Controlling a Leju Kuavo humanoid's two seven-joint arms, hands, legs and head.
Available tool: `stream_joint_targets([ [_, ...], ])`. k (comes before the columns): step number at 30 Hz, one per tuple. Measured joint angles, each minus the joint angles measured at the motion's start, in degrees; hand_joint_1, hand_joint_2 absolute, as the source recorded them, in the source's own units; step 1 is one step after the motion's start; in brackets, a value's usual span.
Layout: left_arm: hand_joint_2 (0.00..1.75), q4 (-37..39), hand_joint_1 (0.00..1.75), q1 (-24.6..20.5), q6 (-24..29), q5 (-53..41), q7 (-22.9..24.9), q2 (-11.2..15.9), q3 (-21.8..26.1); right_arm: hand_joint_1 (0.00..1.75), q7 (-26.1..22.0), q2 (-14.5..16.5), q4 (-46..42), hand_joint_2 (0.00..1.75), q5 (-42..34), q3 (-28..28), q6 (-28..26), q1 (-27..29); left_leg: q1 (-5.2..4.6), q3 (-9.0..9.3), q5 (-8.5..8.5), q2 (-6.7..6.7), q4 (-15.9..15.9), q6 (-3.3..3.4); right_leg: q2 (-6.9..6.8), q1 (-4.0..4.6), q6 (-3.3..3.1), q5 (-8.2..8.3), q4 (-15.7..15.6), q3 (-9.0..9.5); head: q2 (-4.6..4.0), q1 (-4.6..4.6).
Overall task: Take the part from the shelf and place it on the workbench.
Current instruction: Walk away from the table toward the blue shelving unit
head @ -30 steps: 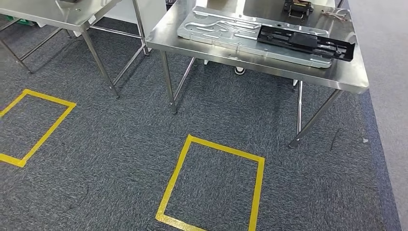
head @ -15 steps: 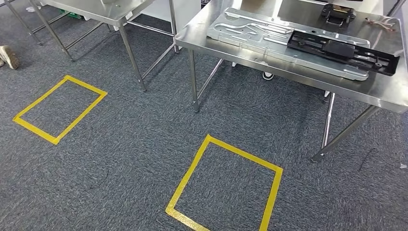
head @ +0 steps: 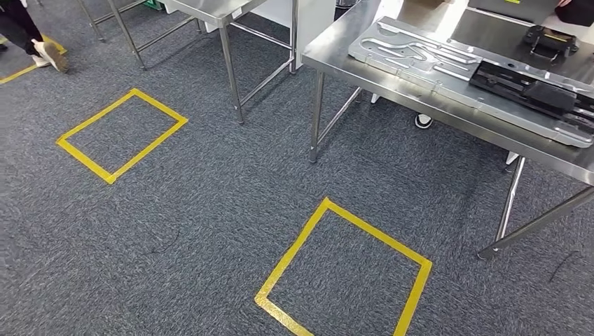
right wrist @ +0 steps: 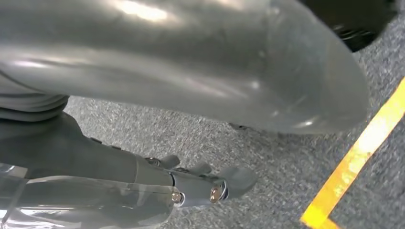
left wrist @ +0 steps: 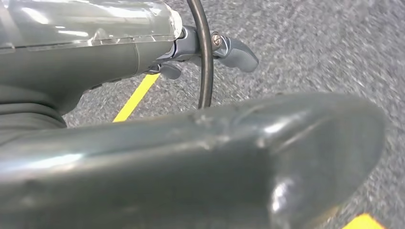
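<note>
part: cannot tell for sure which one. black moulded piece (head: 532, 87): lies on a silver stamped plate (head: 413, 52), on the steel tabletop (head: 336, 52) at upper right of the head view, near a small black clamp-like item (head: 550, 38). left robot hand (left wrist: 143, 52): hangs over grey carpet (head: 210, 210), released, fingers (left wrist: 236, 50) stretched out, grasps nothing; thin black cable (left wrist: 205, 52) looped across it. right robot hand (right wrist: 143, 176): also released, fingers apart above the carpet, beside yellow tape. on the floor: near yellow tape square (head: 292, 249) just in front of the tabletop, second square (head: 148, 150) further left, another steel table's legs (head: 230, 70) behind, a person's shoe (head: 52, 56) at far left.
</note>
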Motion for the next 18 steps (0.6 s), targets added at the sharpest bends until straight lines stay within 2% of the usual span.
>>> stream_joint_targets([
  [1,0.0,1.3,0.0,-0.37,0.26,0.0,-0.11,0.65,0.39,0.0,0.0,0.0,0.06,0.0,0.05,0.0,0.01,-0.01,-0.01,0.05,-0.01,-0.63,0.08,-0.03,0.07,-0.03,-0.05,1.35,-0.85,0.26,0.0,0.0],
  [2,0.0,2.39,0.0,-0.66,0.39,0.0,-0.15,1.17,0.7,0.0,0.0,0.0,0.09,0.0,0.07,0.0,0.0,-0.01,-0.01,0.13,-0.06,-1.28,0.19,-0.1,0.36,-0.08,-0.15,3.58,-3.88,1.57,0.0,0.0],
  [3,0.0,3.32,0.0,-0.9,0.46,-0.01,-0.19,1.56,0.92,0.0,0.0,-0.01,0.12,0.0,0.07,0.0,-0.01,0.03,0.01,0.14,-0.13,-1.91,0.35,-0.23,1.31,-0.18,-0.32,5.83,-7.93,3.29,0.0,0.0],
  [4,0.0,4.06,0.0,-1.14,0.5,0.0,-0.23,1.82,1.05,0.0,0.0,-0.01,0.13,0.0,0.07,0.0,-0.02,0.11,-0.09,0.0,-0.25,-2.47,0.64,-0.48,2.61,-0.27,-0.5,7.36,-11.54,4.81,0.0,0.0],
  [5,0.0,4.7,0.0,-1.34,0.54,-0.01,-0.31,2.07,1.14,0.0,-0.01,-0.01,0.15,0.0,0.07,0.0,-0.02,0.13,-0.12,-0.24,-0.29,-3.0,0.86,-0.81,3.64,-0.3,-0.66,8.21,-14.0,5.81,0.0,0.0],
  [6,0.0,5.27,0.0,-1.51,0.59,-0.04,-0.41,2.27,1.21,0.0,-0.02,-0.01,0.19,0.0,0.07,0.0,-0.03,0.12,-0.13,-0.51,-0.28,-3.52,0.98,-1.21,4.35,-0.25,-0.82,8.32,-15.07,6.18,0.0,0.0],
  [7,0.0,5.78,0.0,-1.63,0.67,-0.09,-0.6,2.47,1.31,0.0,-0.03,-0.01,0.22,0.0,0.07,0.0,-0.03,0.06,-0.11,-0.74,-0.19,-4.05,1.01,-1.64,4.27,-0.13,-1.0,8.22,-15.22,6.21,0.0,0.0],
  [8,0.0,6.23,0.0,-1.69,0.8,-0.17,-0.84,2.72,1.44,0.0,-0.05,0.02,0.26,0.0,0.06,0.0,-0.03,-0.06,-0.01,-0.9,-0.09,-4.61,0.93,-2.06,3.62,-0.17,-1.29,8.34,-15.32,6.23,0.0,0.0],
  [9,0.0,6.68,0.0,-1.73,0.94,-0.27,-1.11,2.87,1.6,0.0,-0.06,0.04,0.29,0.0,0.04,0.0,-0.03,-0.12,0.02,-1.06,-0.23,-4.41,1.18,-2.39,3.01,-0.24,-1.65,8.49,-15.57,6.35,0.0,-0.01],
  [10,0.0,7.08,0.0,-1.8,1.1,-0.35,-1.41,3.02,1.74,0.0,-0.09,0.07,0.3,0.0,0.01,0.0,-0.03,-0.1,0.03,-1.51,-0.91,-3.49,2.13,-2.69,2.34,-0.34,-2.1,8.63,-15.88,6.51,0.0,-0.02],
  [11,0.0,7.46,0.0,-1.96,1.23,-0.4,-1.68,3.19,1.87,0.0,-0.13,0.09,0.31,0.0,-0.06,0.0,-0.01,-0.02,0.04,-2.51,-2.31,-2.14,4.28,-2.96,1.56,-0.41,-2.48,8.75,-16.15,6.64,0.0,-0.03],
  [12,0.0,7.84,0.0,-2.16,1.33,-0.42,-1.92,3.3,1.95,0.0,-0.15,0.09,0.31,0.0,-0.12,-0.01,0.02,0.16,0.1,-4.03,-4.21,-0.53,7.55,-3.19,0.77,-0.27,-2.74,8.75,-16.24,6.7,0.0,-0.03],
  [13,0.0,8.19,0.0,-2.38,1.42,-0.43,-2.13,3.45,2.02,0.0,-0.17,0.08,0.3,0.0,-0.17,-0.02,0.14,0.33,0.17,-5.96,-6.26,0.53,11.57,-3.44,-0.06,-0.13,-2.94,8.71,-16.24,6.67,0.0,-0.04],
  [14,0.0,8.54,0.0,-2.56,1.51,-0.44,-2.3,3.59,2.08,0.0,-0.17,0.05,0.3,0.0,-0.2,-0.03,0.3,0.45,0.26,-7.68,-7.76,1.07,15.22,-3.66,-0.91,-0.01,-2.99,8.65,-16.21,6.63,0.0,-0.03],
  [15,0.0,8.88,0.0,-2.63,1.62,-0.5,-2.39,3.71,2.14,0.0,-0.16,0.03,0.28,0.0,-0.19,-0.05,0.51,0.51,0.32,-8.59,-8.21,1.32,17.27,-3.8,-1.67,0.07,-3.01,8.58,-16.17,6.62,0.0,-0.03],
  [16,0.0,9.22,0.0,-2.64,1.78,-0.61,-2.44,3.84,2.22,0.0,-0.14,0.02,0.28,0.0,-0.16,-0.08,0.75,0.51,0.35,-8.39,-7.56,1.51,17.14,-3.86,-2.36,0.11,-2.99,8.5,-16.15,6.65,0.0,-0.03],
  [17,0.0,9.53,0.0,-2.63,1.97,-0.75,-2.42,3.95,2.32,0.0,-0.11,0.01,0.27,0.0,-0.11,-0.1,0.92,0.5,0.37,-6.93,-5.92,1.77,14.55,-3.81,-2.97,0.13,-2.91,8.4,-16.14,6.76,0.0,-0.03],
  [18,0.0,9.78,0.0,-2.63,2.18,-0.97,-2.38,4.07,2.41,0.0,-0.06,0.01,0.26,0.0,-0.05,-0.13,1.07,0.49,0.35,-4.63,-3.9,2.48,10.41,-3.66,-3.53,0.16,-2.78,8.28,-16.12,6.94,0.0,-0.03],
])
